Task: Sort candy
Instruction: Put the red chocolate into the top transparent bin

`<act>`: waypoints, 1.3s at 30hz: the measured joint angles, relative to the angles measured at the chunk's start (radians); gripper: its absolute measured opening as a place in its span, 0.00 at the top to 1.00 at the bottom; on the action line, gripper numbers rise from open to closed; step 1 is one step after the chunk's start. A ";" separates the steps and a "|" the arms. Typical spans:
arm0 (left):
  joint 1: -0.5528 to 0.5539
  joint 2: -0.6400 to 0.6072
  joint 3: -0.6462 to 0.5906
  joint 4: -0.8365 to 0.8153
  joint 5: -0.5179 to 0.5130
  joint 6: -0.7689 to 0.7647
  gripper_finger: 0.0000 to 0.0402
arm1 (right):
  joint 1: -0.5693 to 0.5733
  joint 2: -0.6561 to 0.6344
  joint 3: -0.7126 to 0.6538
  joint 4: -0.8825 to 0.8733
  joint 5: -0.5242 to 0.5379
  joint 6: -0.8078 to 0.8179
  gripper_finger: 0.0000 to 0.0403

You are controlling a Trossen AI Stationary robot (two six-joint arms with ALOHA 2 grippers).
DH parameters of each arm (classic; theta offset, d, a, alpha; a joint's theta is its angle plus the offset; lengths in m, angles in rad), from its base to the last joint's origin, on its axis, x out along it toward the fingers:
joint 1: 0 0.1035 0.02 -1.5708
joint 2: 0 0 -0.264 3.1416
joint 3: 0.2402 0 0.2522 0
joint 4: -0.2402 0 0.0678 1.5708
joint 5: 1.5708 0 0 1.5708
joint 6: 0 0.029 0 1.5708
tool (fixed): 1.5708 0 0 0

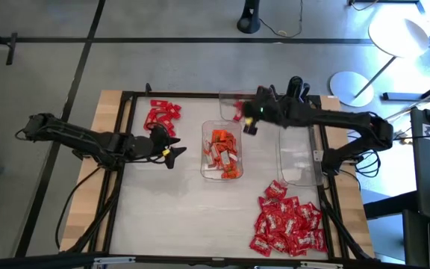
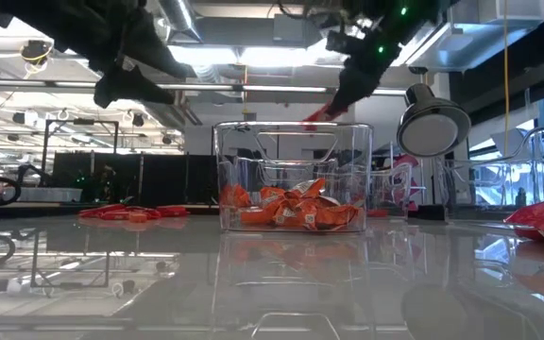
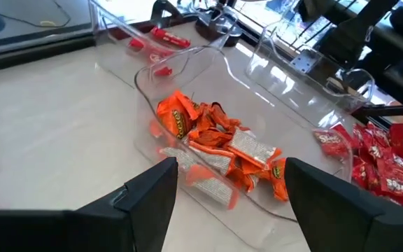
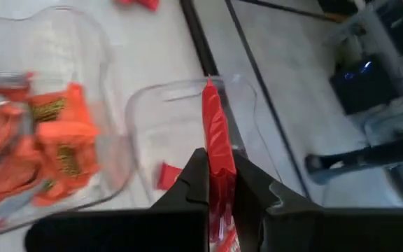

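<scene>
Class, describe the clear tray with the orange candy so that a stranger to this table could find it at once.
Start at the white table inside the black frame and go to its middle, between the two arms. There stands a clear rectangular tray, heaped with orange-wrapped candy. The other clear trays toward the right hold almost nothing, and the loose red candy piles lie outside any tray.

The scene was brightly lit from overhead, ceiling lights glaring and mirrored on the glossy table, while the right wrist view was blurred and the left wrist view curved at its edges.
</scene>
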 joint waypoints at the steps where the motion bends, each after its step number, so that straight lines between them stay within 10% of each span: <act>1: 0.000 0.000 -0.006 0.001 0.000 -0.008 0.37 | -0.034 0.005 0.000 0.018 -0.044 0.002 0.94; 11: 0.002 0.005 -0.033 0.003 0.000 -0.074 0.37 | -0.257 0.027 0.001 0.058 -0.196 0.255 0.85; 22: 0.035 0.005 -0.033 -0.048 -0.010 -0.083 0.37 | -0.249 0.021 0.001 0.019 -0.212 0.265 0.54; 30: 0.279 0.020 -0.033 -0.397 0.005 -0.212 0.37 | -0.132 0.017 0.001 -0.027 -0.345 0.287 0.48; 39: 0.610 0.155 -0.033 -0.428 0.270 0.003 0.37 | -0.007 0.025 0.001 0.004 -0.343 0.243 0.48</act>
